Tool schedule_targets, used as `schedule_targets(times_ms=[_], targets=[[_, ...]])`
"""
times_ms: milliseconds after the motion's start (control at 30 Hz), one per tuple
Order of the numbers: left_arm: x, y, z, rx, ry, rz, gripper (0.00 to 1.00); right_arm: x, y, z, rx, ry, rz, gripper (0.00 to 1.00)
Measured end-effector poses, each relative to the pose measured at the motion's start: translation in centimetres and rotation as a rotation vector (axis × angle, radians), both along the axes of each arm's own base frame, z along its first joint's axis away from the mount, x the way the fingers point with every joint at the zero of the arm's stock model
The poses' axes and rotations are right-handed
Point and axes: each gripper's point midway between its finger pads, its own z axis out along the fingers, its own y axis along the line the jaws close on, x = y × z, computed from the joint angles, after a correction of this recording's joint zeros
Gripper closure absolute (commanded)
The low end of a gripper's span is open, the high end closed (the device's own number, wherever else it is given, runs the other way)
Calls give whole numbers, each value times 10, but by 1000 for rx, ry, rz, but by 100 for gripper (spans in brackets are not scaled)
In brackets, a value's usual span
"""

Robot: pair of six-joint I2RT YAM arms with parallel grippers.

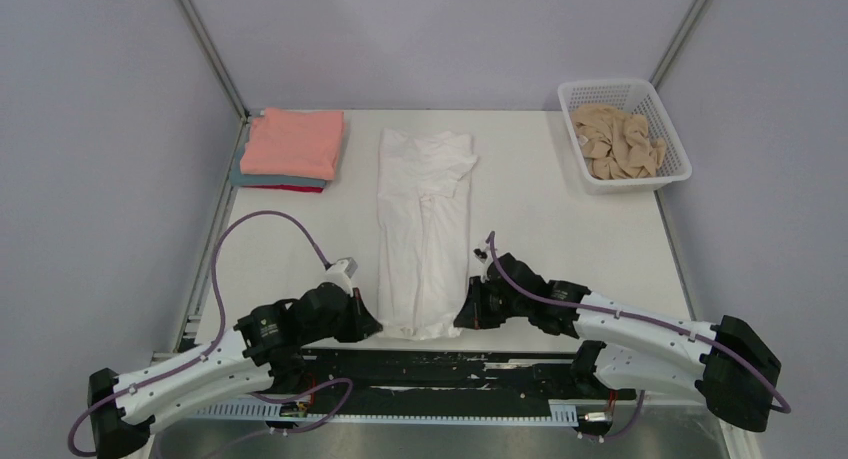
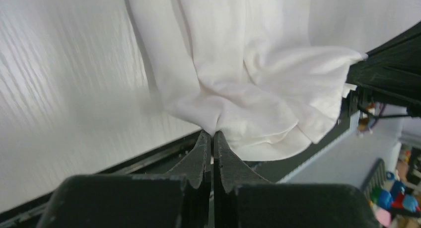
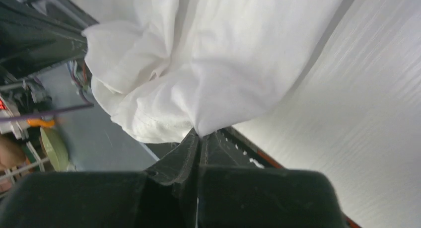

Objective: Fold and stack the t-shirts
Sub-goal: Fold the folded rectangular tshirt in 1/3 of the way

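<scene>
The soft white t-shirt (image 1: 425, 229) lies as a long narrow strip, its hem at the near edge of the table (image 1: 545, 214). The left gripper (image 1: 372, 324) and the right gripper (image 1: 462, 317) each pinch a hem corner (bunched, wrinkled). Smooth tabletop shows on both sides.

I'm seeing a plain white t-shirt (image 1: 425, 229) mid-table, a salmon-pink shirt (image 1: 293, 142) over a teal shirt (image 1: 262, 180) and a red shirt (image 1: 300, 188) at the far left corner, and a tan shirt (image 1: 620, 144) in a white mesh basket (image 1: 600, 84) far right.
</scene>
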Motion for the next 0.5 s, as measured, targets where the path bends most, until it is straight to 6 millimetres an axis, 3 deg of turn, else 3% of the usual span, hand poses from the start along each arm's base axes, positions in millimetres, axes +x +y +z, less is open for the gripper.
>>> schedule_targets(times_ms=[133,233,500], targets=[[45,-4,14,51,-73,86,100,54,2,22,8,-93,-126,100],[93,-6,31,60,-125,171,100,98,-4,34,6,-160,-220,100],[200,-12,70,162,-237,243,100,205,-14,50,-8,-234,-355,100]])
